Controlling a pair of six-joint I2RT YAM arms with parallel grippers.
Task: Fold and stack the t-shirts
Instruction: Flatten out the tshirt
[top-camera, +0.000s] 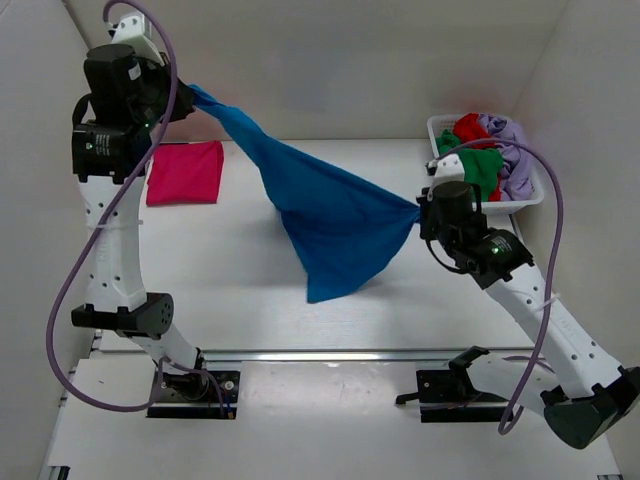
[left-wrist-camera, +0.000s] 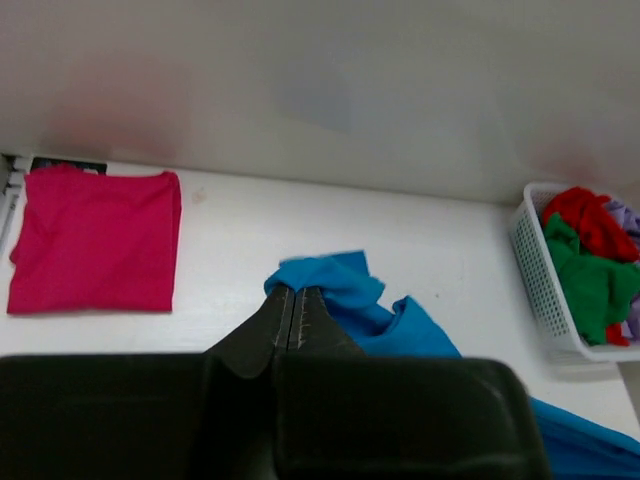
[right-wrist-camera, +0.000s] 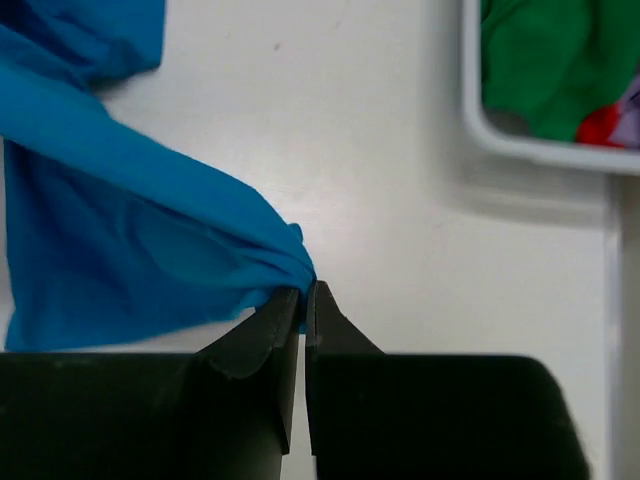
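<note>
A bright blue t-shirt (top-camera: 330, 215) hangs stretched above the table between both arms. My left gripper (top-camera: 188, 97) is raised high at the back left, shut on one bunched end of the blue t-shirt (left-wrist-camera: 335, 290). My right gripper (top-camera: 418, 210) is shut on the opposite edge of the blue t-shirt (right-wrist-camera: 140, 230), lower and to the right. The left gripper (left-wrist-camera: 293, 292) and right gripper (right-wrist-camera: 305, 290) both pinch the cloth at their tips. A folded magenta-pink t-shirt (top-camera: 186, 171) lies flat at the back left. Green, red and lavender t-shirts (top-camera: 483, 155) are heaped in the basket.
A white lattice basket (top-camera: 520, 200) stands at the back right against the right wall, just behind my right arm. White walls close off the back and both sides. The pink shirt (left-wrist-camera: 95, 240) lies close to the back-left corner.
</note>
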